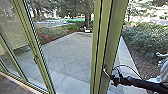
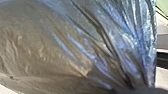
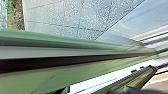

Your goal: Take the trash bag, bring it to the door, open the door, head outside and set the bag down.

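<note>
The trash bag [image 2: 50, 50], translucent and crinkled, hangs close in the left wrist view, its folds drawn together where my left gripper [image 2: 140, 89] is shut on it. In the head view my right gripper [image 1: 114, 80] is at the right, beside the metal door handle [image 1: 106, 72] on the green door frame [image 1: 101, 37]. Contact with the handle cannot be made out. The green frame [image 3: 45, 81] also runs large across the right wrist view. Whether the door stands ajar is unclear.
Beyond the frames lies the paved yard [image 1: 66, 55], with bushes [image 1: 145, 37] on the right and a tree trunk [image 1: 88, 18] at the back. Another green-framed glass panel [image 1: 37, 53] stands at the left, above the dark indoor floor [image 1: 12, 86].
</note>
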